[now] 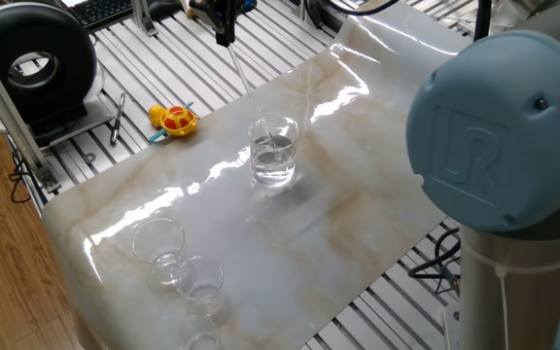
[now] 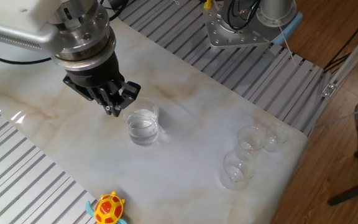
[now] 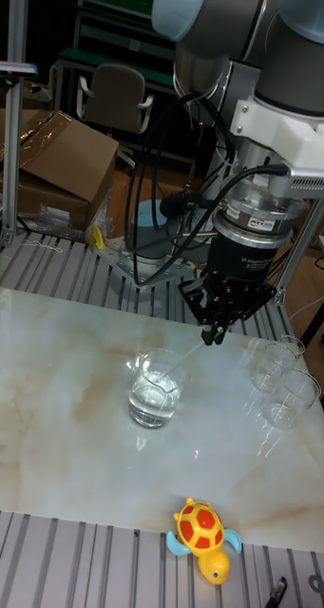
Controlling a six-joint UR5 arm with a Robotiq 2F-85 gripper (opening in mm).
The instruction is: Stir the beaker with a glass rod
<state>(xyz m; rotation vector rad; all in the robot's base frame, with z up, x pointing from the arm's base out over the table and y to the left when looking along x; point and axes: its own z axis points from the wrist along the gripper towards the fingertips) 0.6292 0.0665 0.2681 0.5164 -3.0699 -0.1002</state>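
The beaker (image 1: 274,152) stands upright mid-table, about half full of clear liquid. My gripper (image 1: 224,27) hangs above and behind it, shut on the upper end of the glass rod (image 1: 247,89). The rod slants down from the fingers, and its lower end dips inside the beaker. In the other fixed view the gripper (image 2: 115,111) sits just left of the beaker (image 2: 143,127), and the rod barely shows there. The tall fixed view has the gripper (image 3: 216,334) above and right of the beaker (image 3: 157,389), with the glass rod (image 3: 190,354) angled into it.
A cluster of small clear cups (image 1: 178,262) (image 2: 247,152) (image 3: 280,375) stands near one table end. A yellow and red toy turtle (image 1: 174,119) (image 2: 109,208) (image 3: 204,532) lies by the table edge. A black round device (image 1: 32,63) sits beyond it. The arm's base (image 1: 504,146) fills the right foreground.
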